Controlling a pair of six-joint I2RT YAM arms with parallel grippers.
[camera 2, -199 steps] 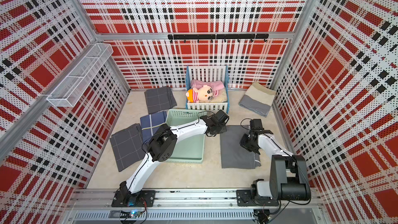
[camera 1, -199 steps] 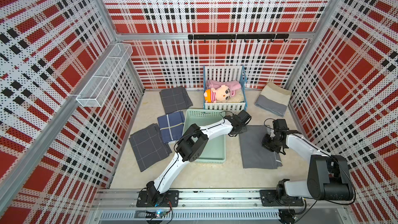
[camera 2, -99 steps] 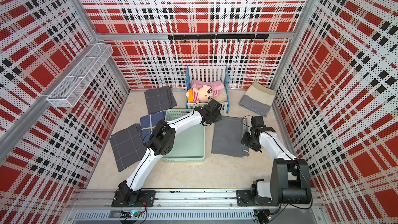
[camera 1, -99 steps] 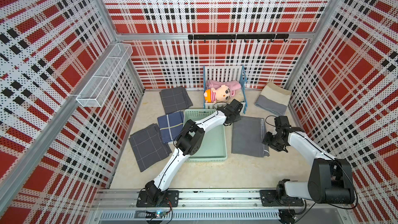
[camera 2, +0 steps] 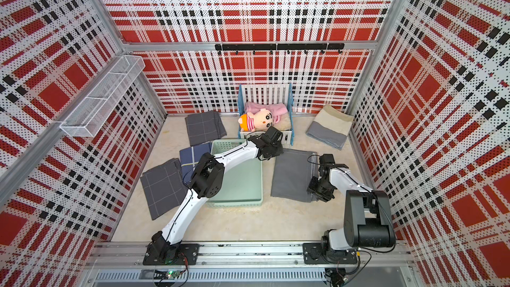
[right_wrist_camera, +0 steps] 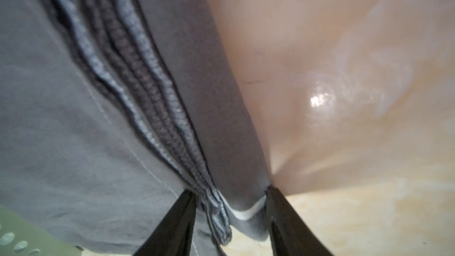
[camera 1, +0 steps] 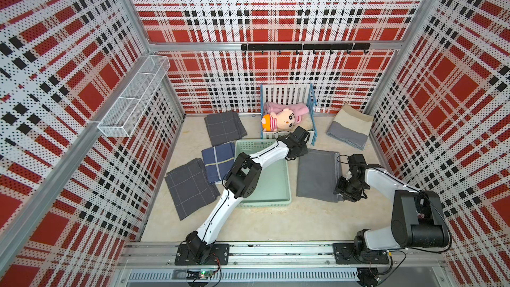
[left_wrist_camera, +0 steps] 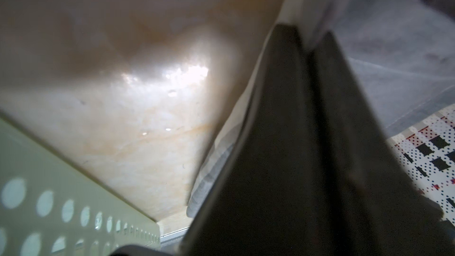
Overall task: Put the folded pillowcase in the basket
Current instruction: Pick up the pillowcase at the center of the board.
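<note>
The folded pillowcase (camera 1: 317,175) (camera 2: 294,175), plain grey, lies flat on the floor just right of the mint-green basket (camera 1: 265,202) (camera 2: 234,202). My left gripper (camera 1: 299,151) (camera 2: 271,151) reaches over the basket to the pillowcase's far left corner. In the left wrist view it (left_wrist_camera: 307,43) is shut, with the cloth (left_wrist_camera: 394,70) pinched at its tips and the basket wall (left_wrist_camera: 49,193) beside it. My right gripper (camera 1: 343,189) (camera 2: 317,189) is at the near right corner. In the right wrist view it (right_wrist_camera: 229,193) stands open astride the layered edge of the pillowcase (right_wrist_camera: 73,119).
A toy crib (camera 1: 287,92) holding a doll (camera 1: 278,120) stands behind the basket. Left of the basket lie a blue cloth (camera 1: 218,158) and two grey checked cloths (camera 1: 225,128) (camera 1: 190,186). A beige-and-grey folded cloth (camera 1: 349,131) sits far right. A wire rack (camera 1: 135,95) hangs on the left wall.
The pillowcase slid left towards the basket with my left gripper. My right gripper opened and moved along the right edge to the near corner.
</note>
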